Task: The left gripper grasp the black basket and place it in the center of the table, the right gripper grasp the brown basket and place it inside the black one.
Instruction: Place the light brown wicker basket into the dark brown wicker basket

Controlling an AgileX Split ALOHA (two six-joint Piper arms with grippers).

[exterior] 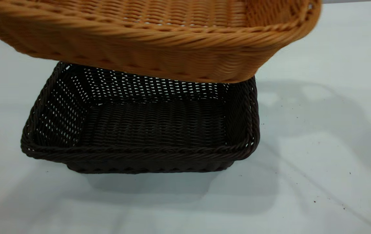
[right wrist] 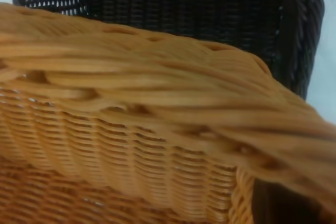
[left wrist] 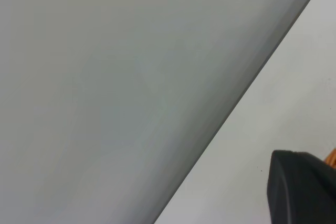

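The brown basket (exterior: 159, 35) hangs tilted above the black basket's (exterior: 139, 130) far side, long axes roughly parallel; the black one sits on the counter (exterior: 328, 130). Little of the grippers' fingers shows, so I cannot tell their state.

surface: pale white, slightly glossy tabletop (exterior: 328, 156) | marks: few tiny dark specks toward the right | light: soft overhead, broad grey shadows | backdrop: plain grey wall (left wrist: 105, 77)
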